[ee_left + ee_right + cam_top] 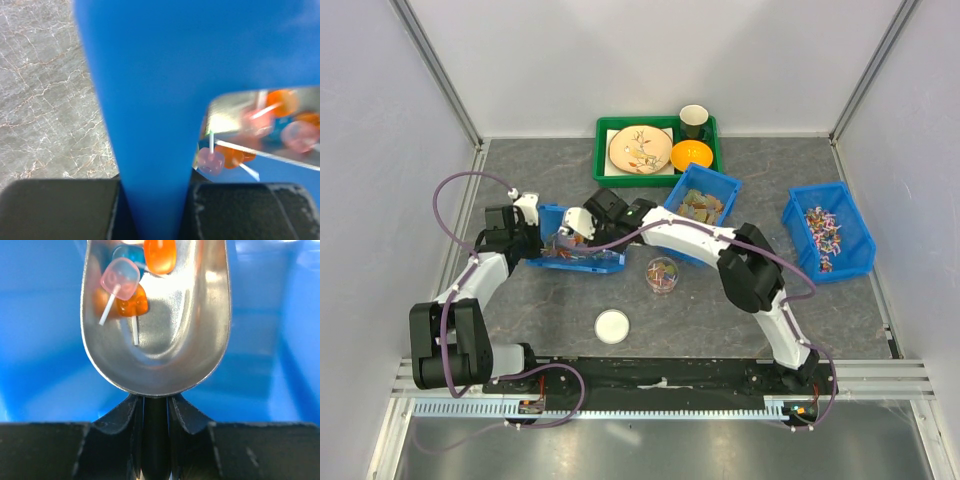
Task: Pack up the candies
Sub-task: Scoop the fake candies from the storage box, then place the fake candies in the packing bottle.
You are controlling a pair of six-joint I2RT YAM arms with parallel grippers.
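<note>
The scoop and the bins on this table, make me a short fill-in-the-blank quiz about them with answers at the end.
1. The right gripper holds a metal ____ carrying a few candies.
2. The left gripper is clamped on the wall of a ____-coloured bin.
3. The round white lid lies on the ____, apart from the small clear jar.
4. The plate sits in the ____ tray.

Missing words: scoop; blue; table; green
</note>
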